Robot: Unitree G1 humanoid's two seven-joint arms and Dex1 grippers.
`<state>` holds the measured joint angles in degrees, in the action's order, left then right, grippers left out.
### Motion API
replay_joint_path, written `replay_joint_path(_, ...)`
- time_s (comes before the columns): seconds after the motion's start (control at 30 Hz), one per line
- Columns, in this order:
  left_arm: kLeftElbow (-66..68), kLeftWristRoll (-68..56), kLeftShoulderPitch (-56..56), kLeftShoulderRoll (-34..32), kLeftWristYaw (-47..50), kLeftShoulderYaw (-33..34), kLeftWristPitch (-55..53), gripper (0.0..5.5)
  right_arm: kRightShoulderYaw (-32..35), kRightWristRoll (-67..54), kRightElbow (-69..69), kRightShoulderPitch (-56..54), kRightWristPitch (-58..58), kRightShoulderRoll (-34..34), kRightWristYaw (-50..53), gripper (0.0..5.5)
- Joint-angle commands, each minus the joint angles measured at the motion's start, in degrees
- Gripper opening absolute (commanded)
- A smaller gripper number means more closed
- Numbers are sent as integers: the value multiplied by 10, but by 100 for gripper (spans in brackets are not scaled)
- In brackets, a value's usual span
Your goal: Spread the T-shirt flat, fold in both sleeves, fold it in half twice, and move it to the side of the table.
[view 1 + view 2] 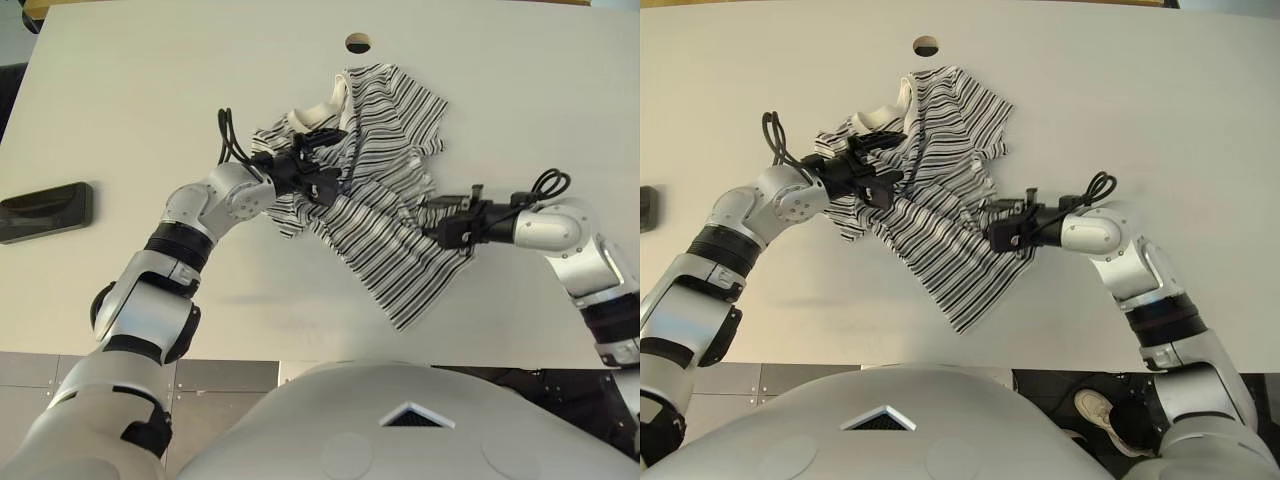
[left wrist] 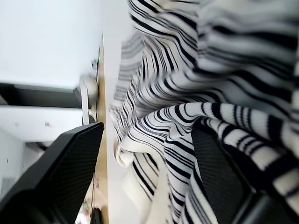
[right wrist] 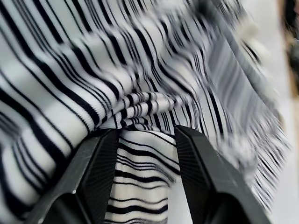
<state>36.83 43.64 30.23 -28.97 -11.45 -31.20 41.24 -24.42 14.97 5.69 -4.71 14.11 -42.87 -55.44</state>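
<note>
A black-and-white striped T-shirt [image 1: 385, 215] lies crumpled and partly raised at the middle of the white table [image 1: 140, 90], its white collar [image 1: 318, 110] toward the far side. My left gripper [image 1: 322, 162] is in the cloth just below the collar. Its fingers [image 2: 60, 172] stand wide apart, with a fold draped over one of them. My right gripper [image 1: 437, 226] is at the shirt's right edge, its fingers [image 3: 96, 177] open around a fold of striped cloth. A lower corner of the shirt [image 1: 405, 318] points toward the table's near edge.
A round hole [image 1: 357, 42] in the tabletop sits just beyond the shirt. A flat black object [image 1: 45, 210] lies near the table's left edge. Bare tabletop stretches to both sides of the shirt.
</note>
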Motion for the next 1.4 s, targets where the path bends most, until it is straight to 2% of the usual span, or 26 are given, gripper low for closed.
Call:
replay_joint_path(0.03, -40, -1, 4, -19, -29, -22, 56, 343, -39, -9, 59, 59, -63, -21, -58, 216)
replay_joint_path(0.2, -57, 4, 0, -26, -31, -23, 72, 343, -41, -9, 89, 77, -82, -27, -55, 216)
replay_joint_path(0.37, -41, 20, 15, -29, 8, -15, 68, 343, -30, -19, 109, 83, -87, -34, -50, 216)
replay_joint_path(0.5, -47, -122, 31, -10, 39, 68, 97, 343, 52, -108, 125, 35, -117, -27, -43, 216)
replay_joint_path(0.57, -52, -207, 38, -11, 14, 103, 96, 343, 89, -179, 138, 17, -141, -24, -60, 216)
replay_joint_path(0.7, -56, -274, 30, -29, -41, 128, 80, 343, 122, -257, 113, -29, -173, -13, -80, 216)
replay_joint_path(0.8, -36, -280, 4, -48, -97, 124, 35, 343, 121, -237, 25, -82, -155, 32, -39, 216)
replay_joint_path(0.97, -1, -249, -29, -77, -185, 96, -19, 343, 131, -157, -177, -180, -95, 113, 102, 216)
replay_joint_path(1.07, 40, -209, -26, -85, -196, 79, -36, 343, 121, -99, -318, -233, -43, 140, 181, 216)
replay_joint_path(1.13, 83, -164, -8, -86, -169, 64, -51, 343, 103, -65, -412, -262, -5, 159, 211, 216)
replay_joint_path(1.27, 192, -42, 49, -72, -37, 5, -82, 343, 70, -11, -570, -304, 48, 190, 244, 216)
replay_joint_path(1.4, 280, 22, 85, -47, 33, -50, -94, 343, 60, 20, -687, -330, 66, 193, 263, 216)
